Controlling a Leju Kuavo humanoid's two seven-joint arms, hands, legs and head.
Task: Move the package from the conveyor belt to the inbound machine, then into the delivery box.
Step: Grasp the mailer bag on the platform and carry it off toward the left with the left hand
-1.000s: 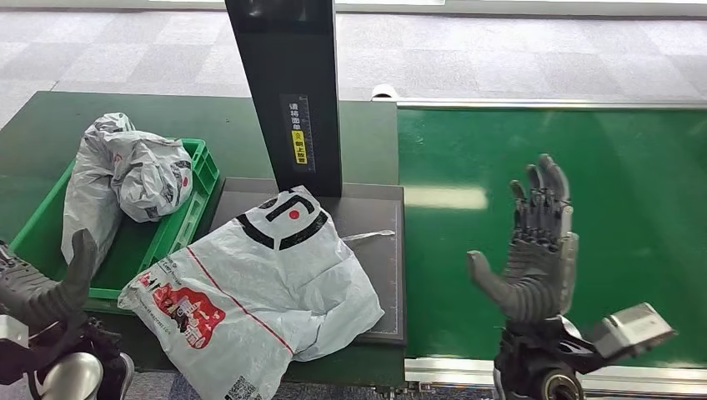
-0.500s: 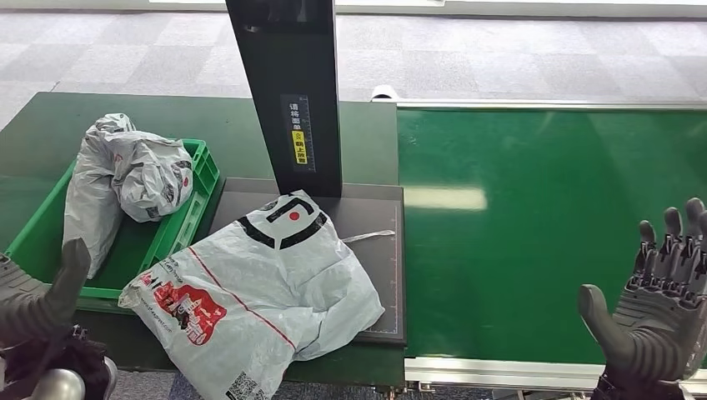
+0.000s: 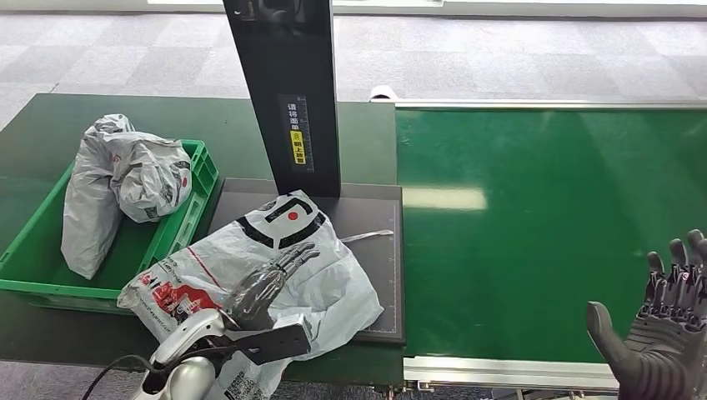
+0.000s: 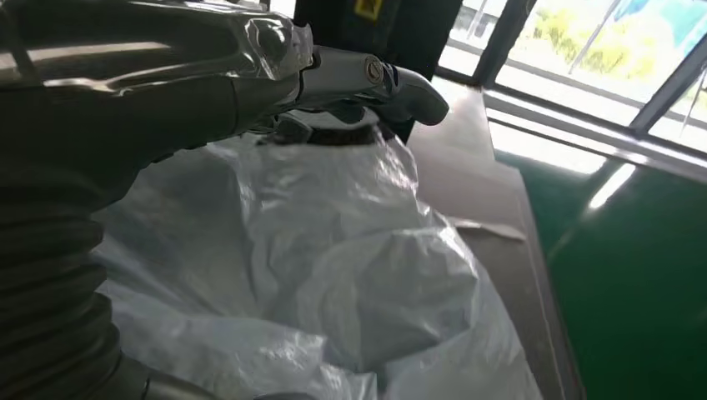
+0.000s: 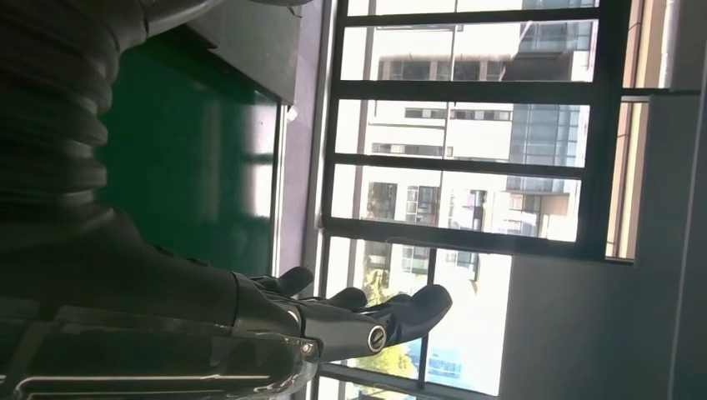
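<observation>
Since the frame a second ago, we note that the left hand (image 3: 271, 279) has come up from the lower left corner of the head view and now lies over the white package (image 3: 325, 283). The right hand (image 3: 667, 329) has drawn back across the green conveyor belt (image 3: 542, 233) to its near right edge. The package itself lies where it lay before.

We find the package, a crumpled white plastic mailer with black and red printing, resting on the dark platform of the inbound machine (image 3: 379, 267), its near end overhanging the platform's front edge. The machine's black upright column (image 3: 288, 92) stands directly behind it.

The left hand's fingers are stretched out flat and somewhat apart above the package's middle. In the left wrist view the fingers (image 4: 392, 79) extend over the bulging plastic (image 4: 375, 283); we cannot tell whether they press on it, and nothing is clasped in the hand.

The right hand stands upright with its fingers spread and thumb out to the side, holding nothing, above the belt's near rail. The right wrist view shows the same hand (image 5: 350, 321) with extended fingers against a window.

To the left of the platform sits a green delivery box (image 3: 188, 217) holding two grey-white bagged parcels (image 3: 125, 179), one leaning on the other.
</observation>
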